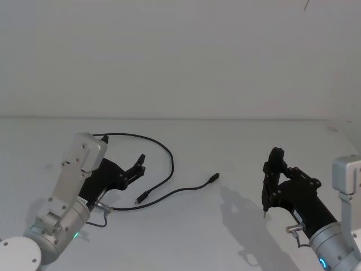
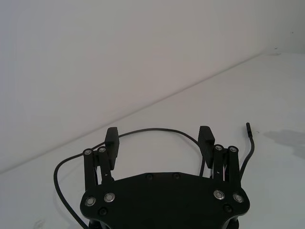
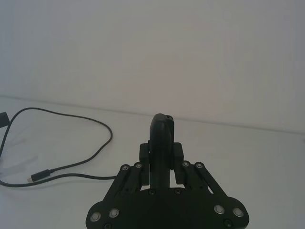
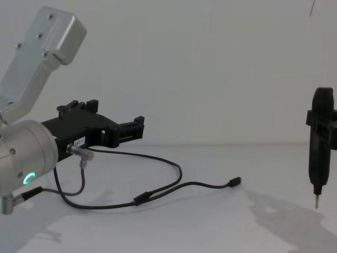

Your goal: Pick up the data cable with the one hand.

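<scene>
At lower left the left gripper point(image 1: 140, 164) hovers, fingers spread, over the data cable point(image 1: 171, 164) on the table point(image 1: 237, 141); at lower right the right gripper point(image 1: 275, 155) has fingers closed on a black metal-tipped tool.

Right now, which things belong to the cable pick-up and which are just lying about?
In the job: data cable; left gripper, open over its loop.
Not in it: right gripper, holding a black metal-tipped tool, at right; grey wire on the left arm.

No legible text, number or brand is shown. A white label point(image 4: 79, 141) is carried on the body of the left gripper point(image 4: 136, 128); its print cannot be read.
</scene>
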You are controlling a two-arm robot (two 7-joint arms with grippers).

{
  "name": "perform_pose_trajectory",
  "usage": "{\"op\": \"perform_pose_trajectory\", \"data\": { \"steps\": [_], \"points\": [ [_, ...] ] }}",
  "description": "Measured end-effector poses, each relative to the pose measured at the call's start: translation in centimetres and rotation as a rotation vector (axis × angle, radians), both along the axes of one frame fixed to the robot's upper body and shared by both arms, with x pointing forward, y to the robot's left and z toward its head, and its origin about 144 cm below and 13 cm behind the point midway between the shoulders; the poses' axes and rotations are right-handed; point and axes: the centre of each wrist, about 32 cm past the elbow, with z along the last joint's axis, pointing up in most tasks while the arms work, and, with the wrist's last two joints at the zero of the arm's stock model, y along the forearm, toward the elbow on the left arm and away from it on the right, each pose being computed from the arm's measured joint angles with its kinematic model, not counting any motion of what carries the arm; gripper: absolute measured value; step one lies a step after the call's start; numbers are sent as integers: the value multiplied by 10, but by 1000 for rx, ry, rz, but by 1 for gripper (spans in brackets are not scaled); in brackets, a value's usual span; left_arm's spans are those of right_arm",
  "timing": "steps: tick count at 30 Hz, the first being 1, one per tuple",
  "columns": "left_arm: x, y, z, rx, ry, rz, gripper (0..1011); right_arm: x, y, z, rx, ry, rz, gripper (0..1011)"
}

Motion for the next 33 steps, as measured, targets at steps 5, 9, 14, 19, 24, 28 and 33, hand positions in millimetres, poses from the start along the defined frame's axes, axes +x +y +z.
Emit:
{"op": "perform_pose_trajectory", "data": {
  "steps": [5,9,14,19,24,28,33],
  "points": [
    [0,0,0,0,0,0,1001,0,0,0,0,0,0,279],
    [0,0,0,0,0,0,1001,0,0,0,0,0,0,279],
    [0,0,0,0,0,0,1001,0,0,0,0,0,0,279],
    [1,0,0,2,0,-6,1001,0,0,0,0,0,0,279],
    [4,2,2,12,1,-33,1001,0,0,0,0,0,0,279],
    [8,4,3,19,9,-68,1001,0,0,0,0,0,0,279],
    [16,7,6,31,32,-129,1001,0,0,0,0,0,0,279]
  ]
}}
